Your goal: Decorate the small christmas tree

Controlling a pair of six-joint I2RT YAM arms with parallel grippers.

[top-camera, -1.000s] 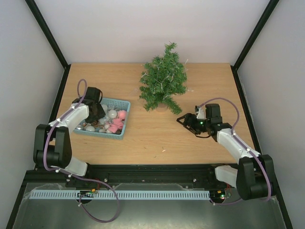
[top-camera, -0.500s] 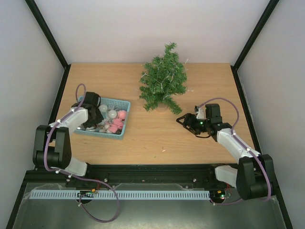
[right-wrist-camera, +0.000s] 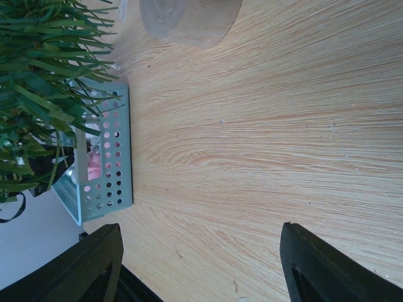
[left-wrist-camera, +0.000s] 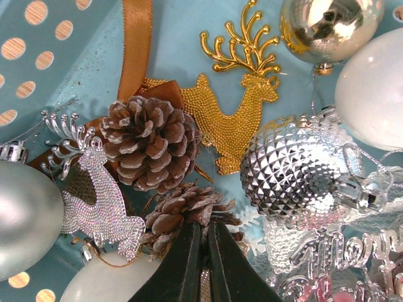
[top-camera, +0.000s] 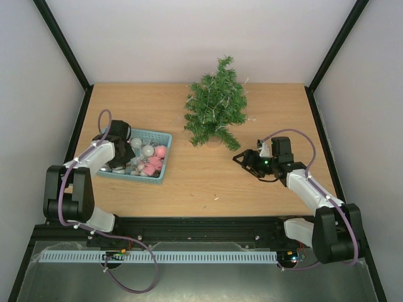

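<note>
The small christmas tree (top-camera: 217, 104) stands upright at the back middle of the table; its branches (right-wrist-camera: 38, 75) and round base (right-wrist-camera: 201, 19) show in the right wrist view. My left gripper (top-camera: 124, 154) is down inside the teal basket (top-camera: 165, 157). In the left wrist view its fingers (left-wrist-camera: 203, 229) are pressed together at the base of a brown pine cone (left-wrist-camera: 182, 217), with a thin gold strip between them. My right gripper (top-camera: 242, 158) is open and empty just above the bare table, right of and in front of the tree (right-wrist-camera: 201, 229).
The basket holds a second pine cone (left-wrist-camera: 151, 145), a gold reindeer (left-wrist-camera: 236, 119), a silver reindeer (left-wrist-camera: 94, 195), a faceted silver ball (left-wrist-camera: 296, 163), a white ball (left-wrist-camera: 371, 88) and pink pieces (top-camera: 154, 165). The basket's perforated wall (right-wrist-camera: 116, 157) shows in the right wrist view.
My left gripper has moved down and a little to the left, deeper into the basket. The right arm has not moved.
</note>
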